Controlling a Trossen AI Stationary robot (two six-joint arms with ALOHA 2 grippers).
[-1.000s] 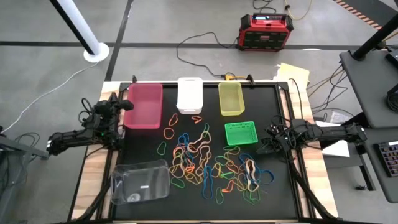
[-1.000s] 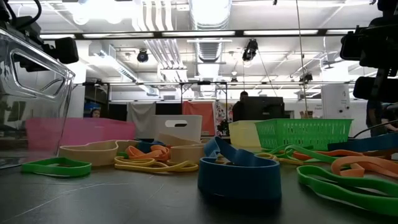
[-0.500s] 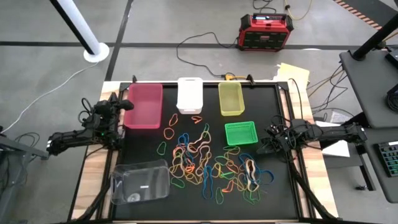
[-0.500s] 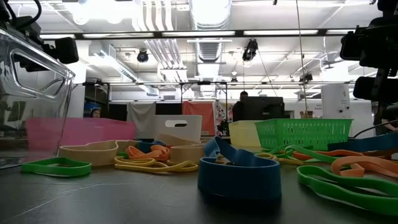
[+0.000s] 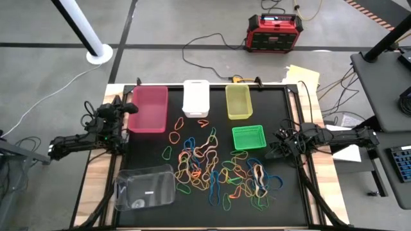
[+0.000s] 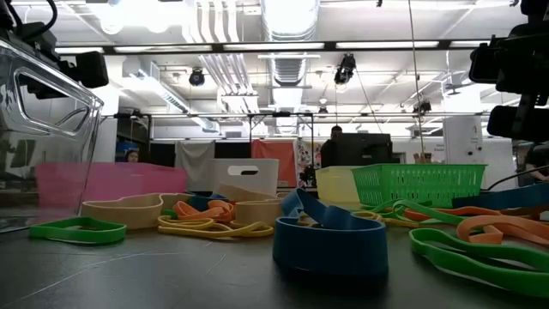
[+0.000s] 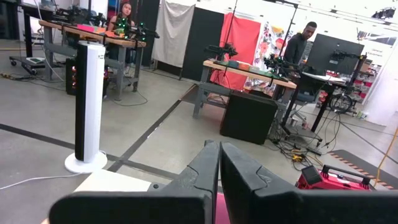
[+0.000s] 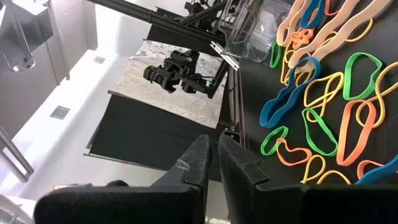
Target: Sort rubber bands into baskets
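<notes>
The rubber bands (image 5: 215,167) lie in a loose tangle at the middle of the black tabletop (image 5: 289,205). Along its far edge stand the pink basket (image 5: 148,109), white basket (image 5: 196,97) and yellow-green basket (image 5: 238,101); the green mesh basket (image 5: 249,137) sits near the right edge, the clear basket (image 5: 144,187) at the near left corner. The left gripper (image 5: 130,108) rests at the left edge beside the pink basket, fingers pressed together, holding nothing. The right gripper (image 5: 275,153) rests at the right edge, its fingers nearly together and empty.

A robotics lab: workbenches (image 7: 249,67) with robot arms, exposed ceiling ducts (image 6: 287,21).
</notes>
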